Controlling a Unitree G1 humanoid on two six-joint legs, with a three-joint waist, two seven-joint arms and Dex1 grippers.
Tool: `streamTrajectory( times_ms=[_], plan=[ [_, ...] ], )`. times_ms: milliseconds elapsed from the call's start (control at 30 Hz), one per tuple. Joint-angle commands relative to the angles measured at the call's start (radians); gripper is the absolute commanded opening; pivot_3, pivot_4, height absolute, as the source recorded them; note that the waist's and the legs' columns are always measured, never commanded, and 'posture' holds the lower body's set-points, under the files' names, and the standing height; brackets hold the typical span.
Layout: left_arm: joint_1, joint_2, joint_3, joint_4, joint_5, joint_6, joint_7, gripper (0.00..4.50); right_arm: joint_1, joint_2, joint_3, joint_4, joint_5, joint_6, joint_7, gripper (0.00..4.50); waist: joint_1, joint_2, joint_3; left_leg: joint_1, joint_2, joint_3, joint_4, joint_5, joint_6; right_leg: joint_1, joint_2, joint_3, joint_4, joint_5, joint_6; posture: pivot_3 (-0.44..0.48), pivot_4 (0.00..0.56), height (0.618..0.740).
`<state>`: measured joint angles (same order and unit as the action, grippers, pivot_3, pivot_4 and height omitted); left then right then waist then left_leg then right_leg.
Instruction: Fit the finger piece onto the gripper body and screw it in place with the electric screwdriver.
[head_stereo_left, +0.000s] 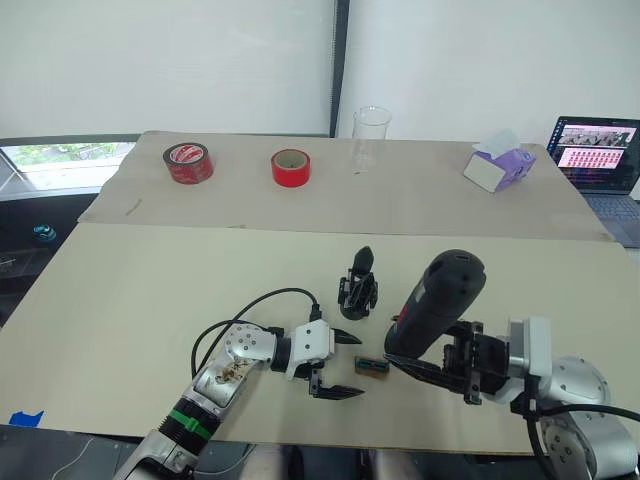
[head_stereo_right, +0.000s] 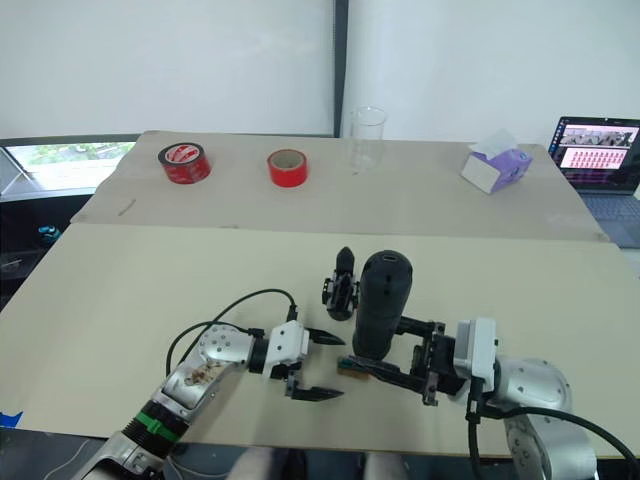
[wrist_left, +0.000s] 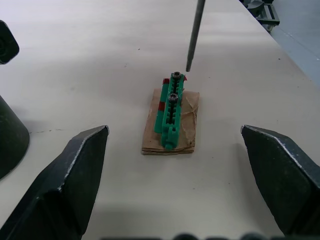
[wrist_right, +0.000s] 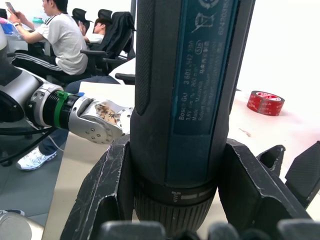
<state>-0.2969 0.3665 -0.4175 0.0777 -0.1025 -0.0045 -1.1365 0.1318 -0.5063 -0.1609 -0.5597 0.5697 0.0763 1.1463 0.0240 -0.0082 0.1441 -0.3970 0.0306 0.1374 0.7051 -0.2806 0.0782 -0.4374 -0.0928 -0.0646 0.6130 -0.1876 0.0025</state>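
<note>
The electric screwdriver (head_stereo_left: 438, 302), thick and black, is tilted with its bit pointing down toward the table; my right gripper (head_stereo_left: 425, 357) is shut on its lower barrel (wrist_right: 190, 100). Its thin metal bit (wrist_left: 195, 35) ends just beyond a small green block. The gripper body (head_stereo_left: 358, 285), a chunky black block with two pointed fingers rising from it, stands on the table just behind and left of the screwdriver. My left gripper (head_stereo_left: 337, 365) lies low over the table, open, its fingers either side of the green block without touching it. The finger piece is on the gripper body.
The small green block (wrist_left: 171, 117) on a brown base carries two screws. At the back of the table (head_stereo_left: 150, 290) are two red tape rolls (head_stereo_left: 189, 162) (head_stereo_left: 291, 167), a clear beaker (head_stereo_left: 370, 138), a purple tissue box (head_stereo_left: 499, 166) and a laptop (head_stereo_left: 600, 155).
</note>
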Motion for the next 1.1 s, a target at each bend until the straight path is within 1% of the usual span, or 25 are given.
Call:
streamTrajectory(
  times_ms=[33,333,633,1100],
  plan=[
    [0.022,0.001,-0.021,0.008,0.011,0.0,0.005,4.5,-0.016,-0.011,-0.001,-0.026,0.016,-0.046,-0.01,1.93,0.0,0.0,0.0,0.0,0.0,0.0,0.0,0.0,0.0,0.0,0.0,0.0,0.0,0.0,0.0,0.0,0.15,0.74],
    [0.028,0.01,-0.022,0.004,0.011,0.0,0.004,4.5,-0.016,-0.029,0.008,-0.039,0.022,-0.046,-0.03,1.93,-0.001,0.0,0.0,0.0,0.0,0.0,0.0,0.0,0.0,0.0,0.0,0.0,0.0,0.0,0.0,0.0,0.15,0.74],
    [0.028,0.009,-0.025,0.004,0.013,0.002,0.007,4.5,0.008,-0.052,0.02,-0.104,0.027,-0.03,-0.082,1.93,0.0,0.0,0.0,0.0,0.0,0.0,0.0,0.0,0.0,0.0,0.0,0.0,0.0,0.0,0.0,0.0,0.15,0.74],
    [0.02,0.009,-0.029,0.014,0.016,0.002,0.001,4.5,-0.005,-0.088,0.019,-0.086,0.042,-0.025,-0.085,1.93,0.0,0.0,0.0,0.0,0.0,0.0,0.0,0.0,0.0,0.0,0.0,0.0,0.0,0.0,0.0,0.0,0.15,0.74]
  ],
)
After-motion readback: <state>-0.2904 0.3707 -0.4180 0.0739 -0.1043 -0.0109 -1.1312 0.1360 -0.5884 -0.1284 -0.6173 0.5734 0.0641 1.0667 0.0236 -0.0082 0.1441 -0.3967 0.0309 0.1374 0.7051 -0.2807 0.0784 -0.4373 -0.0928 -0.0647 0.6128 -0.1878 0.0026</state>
